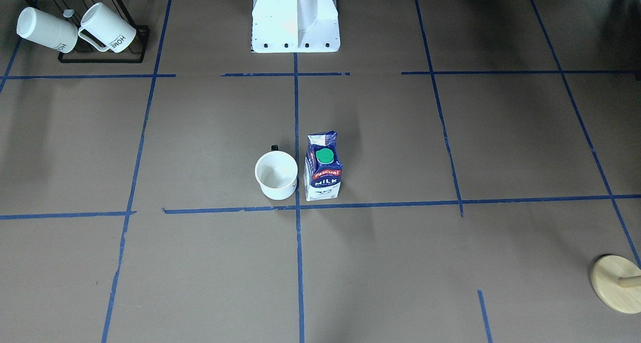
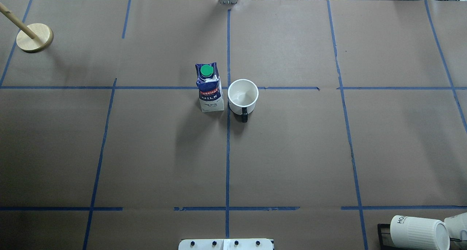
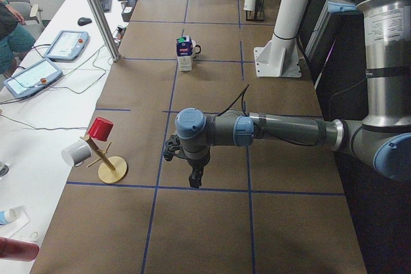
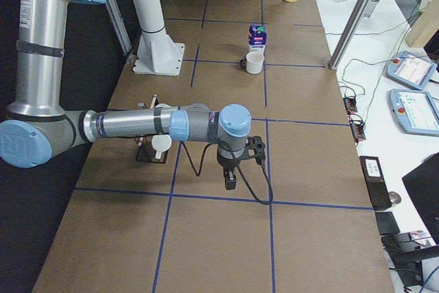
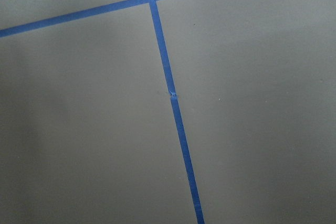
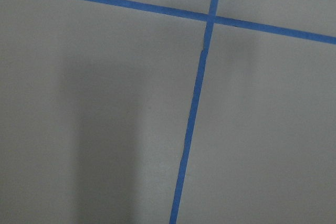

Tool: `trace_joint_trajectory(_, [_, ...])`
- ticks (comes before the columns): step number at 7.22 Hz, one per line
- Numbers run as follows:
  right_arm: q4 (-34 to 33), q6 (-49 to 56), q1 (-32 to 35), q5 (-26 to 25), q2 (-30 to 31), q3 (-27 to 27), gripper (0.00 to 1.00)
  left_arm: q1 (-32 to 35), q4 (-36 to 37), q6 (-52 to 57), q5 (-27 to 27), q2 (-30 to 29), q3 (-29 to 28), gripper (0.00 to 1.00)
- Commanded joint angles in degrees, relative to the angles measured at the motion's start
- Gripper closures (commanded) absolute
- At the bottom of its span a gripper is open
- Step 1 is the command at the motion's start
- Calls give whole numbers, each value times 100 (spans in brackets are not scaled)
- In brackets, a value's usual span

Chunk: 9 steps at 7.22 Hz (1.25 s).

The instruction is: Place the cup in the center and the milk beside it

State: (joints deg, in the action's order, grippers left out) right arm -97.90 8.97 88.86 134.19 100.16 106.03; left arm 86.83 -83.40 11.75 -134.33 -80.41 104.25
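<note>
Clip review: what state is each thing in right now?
cup: upright, empty, unheld, by the tape crossing.
milk: upright, green cap on, beside the cup.
left gripper: away from both, open or shut cannot be told.
right gripper: likewise away, cannot be told.
HOME mugs: tilted on the rack.

Two ribbed white "HOME" mugs (image 1: 47, 30) hang tilted on a black wire rack (image 1: 100, 60) at one corner of the brown paper-covered tabletop (image 1: 210, 132). At the opposite end, a round-based wooden peg stand (image 3: 112, 170) carries a red cup (image 3: 101, 128) and a white cup (image 3: 76, 153).
</note>
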Motion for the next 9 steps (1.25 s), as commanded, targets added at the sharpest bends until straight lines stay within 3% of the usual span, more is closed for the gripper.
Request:
trace_joint_trajectory(1, [-1,-26,315,213,171,-12,0,1,-1,38,21,42,51,0])
trace_joint_trajectory(9, [8,0,307,160,180,-83,0,1,16,47,12,69,25,0])
